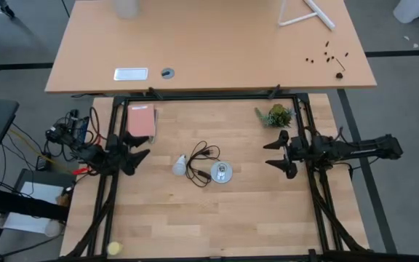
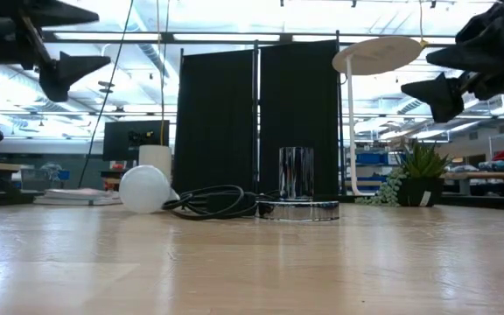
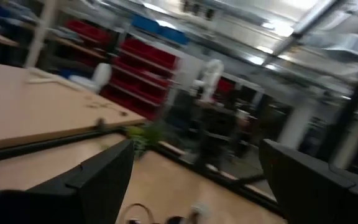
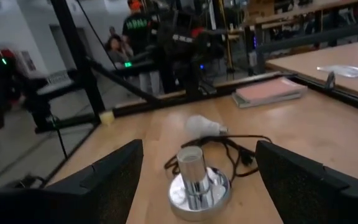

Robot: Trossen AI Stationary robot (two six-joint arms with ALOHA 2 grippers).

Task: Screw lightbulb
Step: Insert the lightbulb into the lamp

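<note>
Wooden table (image 1: pixel 217 225), bearing a silvery socket (image 1: pixel 221 173) with coiled black cord (image 1: pixel 201 161); left gripper (image 1: pixel 138 153) and right gripper (image 1: pixel 276 153) both raised at opposite edges, fingers spread, grasping nothing. Lightbulb (image 1: pixel 180 165) on its side, just left of the cord, loose; likely hazards: rolling away under a glancing touch, or snagging the cord

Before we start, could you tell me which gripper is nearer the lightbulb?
The left gripper: the lightbulb lies on its side of the socket.
</note>
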